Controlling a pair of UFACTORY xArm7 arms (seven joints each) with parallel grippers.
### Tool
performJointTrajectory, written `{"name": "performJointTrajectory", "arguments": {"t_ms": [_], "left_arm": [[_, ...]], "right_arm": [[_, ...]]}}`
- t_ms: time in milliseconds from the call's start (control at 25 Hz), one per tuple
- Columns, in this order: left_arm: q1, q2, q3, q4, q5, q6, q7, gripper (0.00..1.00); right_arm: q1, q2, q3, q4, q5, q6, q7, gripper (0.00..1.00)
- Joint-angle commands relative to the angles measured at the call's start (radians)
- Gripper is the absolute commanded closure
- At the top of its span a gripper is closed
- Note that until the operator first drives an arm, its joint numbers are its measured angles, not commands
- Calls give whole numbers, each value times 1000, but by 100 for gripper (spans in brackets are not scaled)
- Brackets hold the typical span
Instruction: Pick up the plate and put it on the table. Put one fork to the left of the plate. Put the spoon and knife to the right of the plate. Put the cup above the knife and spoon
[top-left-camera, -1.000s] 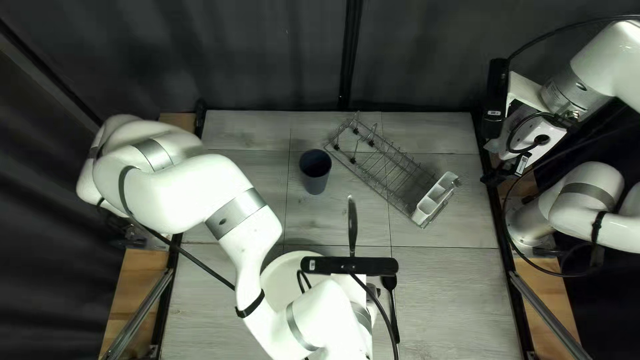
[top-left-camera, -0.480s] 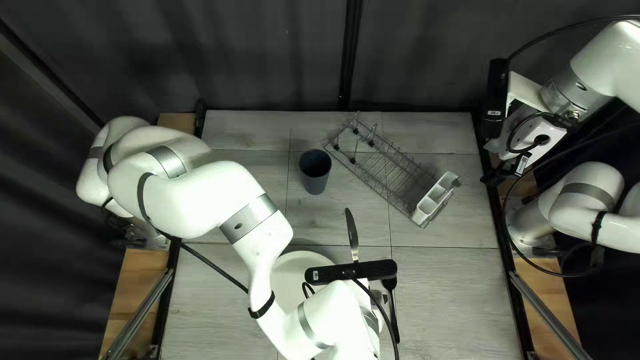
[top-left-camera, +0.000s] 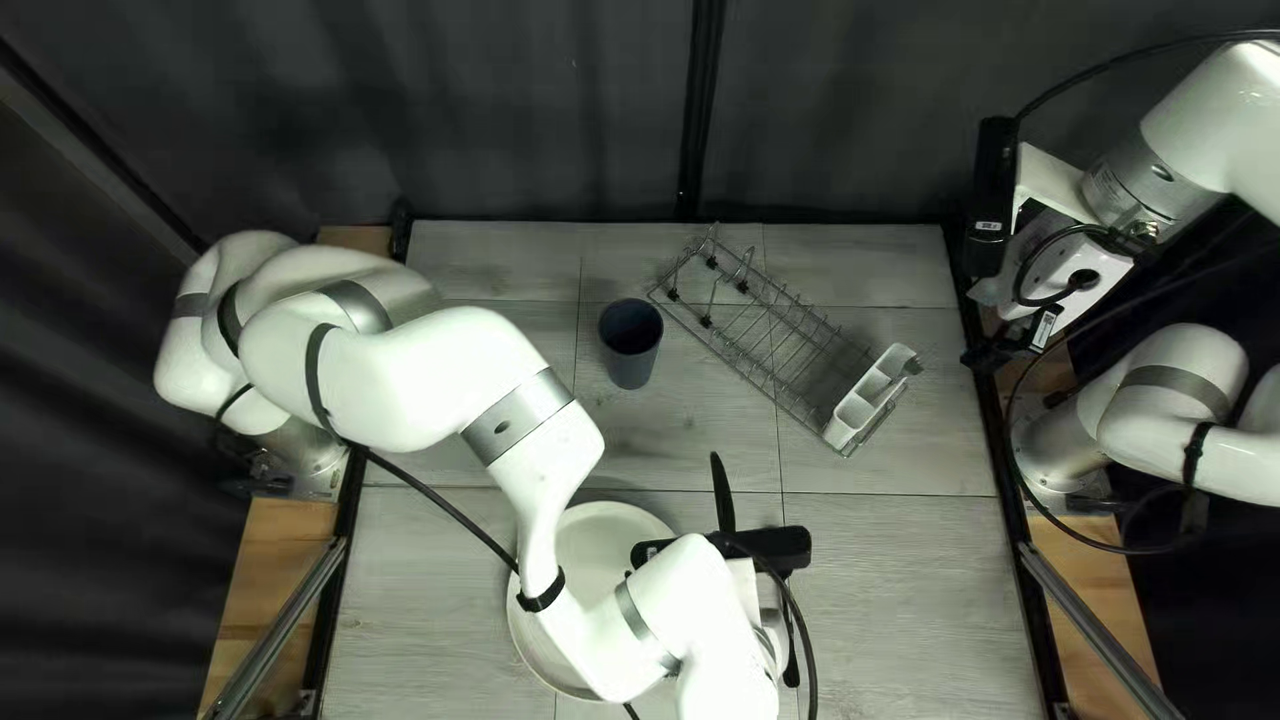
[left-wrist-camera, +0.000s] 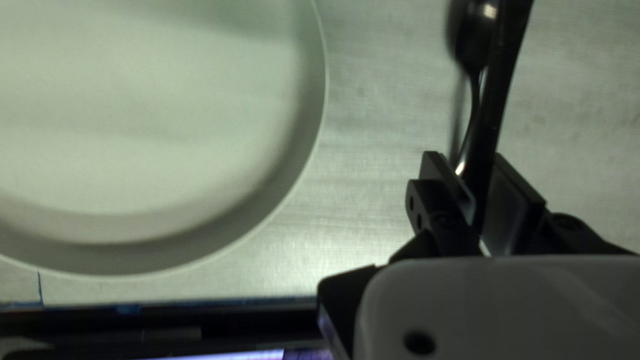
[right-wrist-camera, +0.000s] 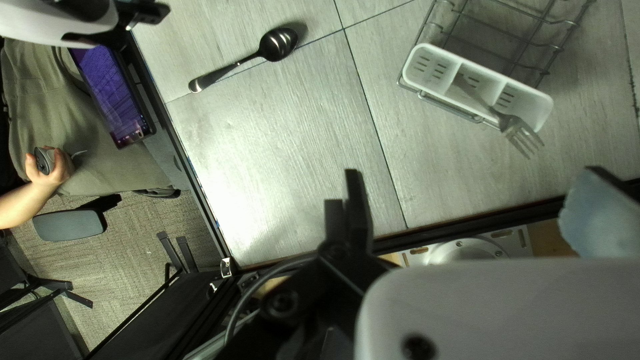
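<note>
My left gripper [top-left-camera: 750, 590], fingertips hidden, is right of the white plate [top-left-camera: 540, 638]. The knife [top-left-camera: 722, 491] sticks out from it toward the far edge. In the left wrist view my left gripper [left-wrist-camera: 472, 183] is shut on the knife [left-wrist-camera: 501, 80], which overlaps the black spoon [left-wrist-camera: 475, 40]; the plate [left-wrist-camera: 153, 127] lies beside them. The spoon [top-left-camera: 792, 664] rests on the table, partly covered. A dark cup [top-left-camera: 631, 344] stands beyond the plate. My right gripper [top-left-camera: 994, 354] hangs by the right edge; in its wrist view the right gripper [right-wrist-camera: 477, 200] is open and empty. A fork [right-wrist-camera: 517, 130] leans in the caddy.
The wire rack [top-left-camera: 760, 327] with its white caddy [top-left-camera: 870, 398] stands at the back right of the table. Beyond the near edge, the right wrist view shows a person's hand [right-wrist-camera: 57, 168] and a screen [right-wrist-camera: 110, 90].
My left arm has moved right and slightly toward the near edge, carrying the knife, which has swung a little in angle. More of the plate is uncovered. The right arm has stayed still.
</note>
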Motion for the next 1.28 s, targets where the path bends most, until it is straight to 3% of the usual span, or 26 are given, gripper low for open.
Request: {"name": "performJointTrajectory", "arguments": {"t_ms": [40,200,320,520,760,1280], "left_arm": [[0,0,0,0,0,-1,0,100],[-64,84,14,125,-18,33,0,100],[-73,112,8,150,-8,10,38,100],[-39,117,-7,91,13,-79,84,100],[52,76,-36,-66,38,-218,87,100],[111,105,-33,-155,75,-383,48,100]], "right_arm": [[0,0,0,0,0,0,0,0],[0,0,0,0,0,0,0,0],[0,0,0,0,0,0,0,0],[0,0,0,0,0,0,0,0],[0,0,0,0,0,0,0,0],[0,0,0,0,0,0,0,0]]}}
